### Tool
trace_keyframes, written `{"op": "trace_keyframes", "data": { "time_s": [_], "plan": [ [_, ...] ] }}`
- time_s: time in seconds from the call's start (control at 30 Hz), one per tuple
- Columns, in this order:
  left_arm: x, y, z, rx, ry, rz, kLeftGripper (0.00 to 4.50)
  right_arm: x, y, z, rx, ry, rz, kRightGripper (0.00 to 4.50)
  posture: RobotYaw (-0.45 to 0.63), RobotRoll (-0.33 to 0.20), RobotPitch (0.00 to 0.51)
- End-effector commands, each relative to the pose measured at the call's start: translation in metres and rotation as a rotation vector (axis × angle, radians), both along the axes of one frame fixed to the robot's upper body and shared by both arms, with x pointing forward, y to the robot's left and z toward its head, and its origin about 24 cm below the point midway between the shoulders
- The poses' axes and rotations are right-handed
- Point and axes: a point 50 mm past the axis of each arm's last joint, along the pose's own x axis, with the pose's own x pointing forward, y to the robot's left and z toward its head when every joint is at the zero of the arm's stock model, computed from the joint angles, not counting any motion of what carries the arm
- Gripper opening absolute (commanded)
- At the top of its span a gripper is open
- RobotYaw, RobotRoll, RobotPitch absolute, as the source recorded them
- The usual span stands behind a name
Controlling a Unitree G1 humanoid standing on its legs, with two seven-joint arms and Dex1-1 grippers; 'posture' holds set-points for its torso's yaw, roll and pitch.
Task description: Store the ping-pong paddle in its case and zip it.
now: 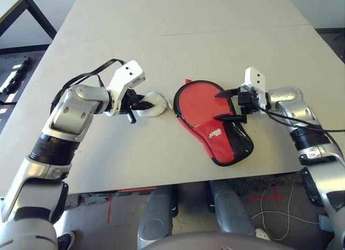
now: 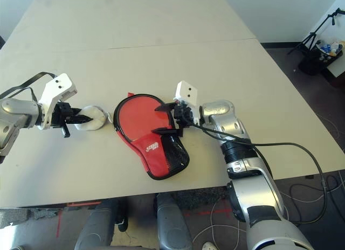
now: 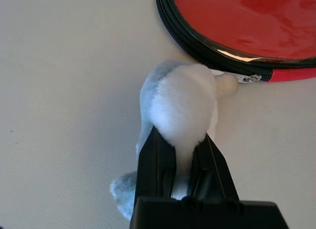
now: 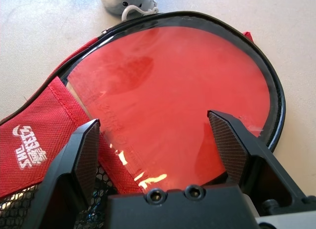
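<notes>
Left gripper pinches plush beside the cased ping-pong paddle

The red, paddle-shaped fabric case (image 1: 219, 139) with black edging, mesh pocket and white logo lies flat on the pale tabletop (image 1: 135, 153), its round end towards eleven o'clock and its narrower end towards five, as the head cameras see it. Behind its clear window shows the round red rubber face of the ping-pong paddle (image 4: 173, 86), inside the case.

At about ten o'clock from the case's middle, the left gripper (image 1: 148, 105) has its fingers closed on a soft grey-and-white plush toy (image 3: 180, 105), just beside the case rim. A metal zip slider (image 3: 249, 78) sits at the case edge next to the toy; whether the zip is fully closed, I cannot tell.

The right gripper (image 4: 153, 120) reaches in from three o'clock, fingers spread wide over the case, nothing pinched between them. Whether its tips touch the cover is unclear.
</notes>
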Motion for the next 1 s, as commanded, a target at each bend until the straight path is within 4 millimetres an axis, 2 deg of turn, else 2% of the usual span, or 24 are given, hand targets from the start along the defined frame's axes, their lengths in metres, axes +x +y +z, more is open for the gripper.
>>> {"op": "trace_keyframes", "data": {
  "time_s": [0.03,0.4,0.67,0.87,1.0],
  "plan": [
    [0.006,0.001,0.001,0.037,-0.032,0.029,0.16,-0.003,0.004,-0.007,-0.037,0.000,0.018,4.50,-0.03,0.000,0.199],
    [0.030,-0.001,0.022,0.059,-0.184,0.115,0.16,-0.005,0.005,-0.014,-0.095,-0.030,0.033,4.50,-0.03,0.000,0.199],
    [0.047,-0.007,0.026,0.078,-0.248,0.150,0.16,-0.006,0.006,-0.017,-0.110,-0.020,0.038,4.50,-0.03,0.000,0.201],
    [0.073,-0.027,0.039,0.086,-0.342,0.166,0.16,-0.006,0.009,-0.019,-0.120,-0.016,0.041,4.50,-0.03,0.000,0.207],
    [0.085,-0.038,0.045,0.078,-0.371,0.159,0.16,-0.005,0.010,-0.019,-0.118,-0.013,0.036,4.50,-0.04,0.000,0.213]
  ]
}}
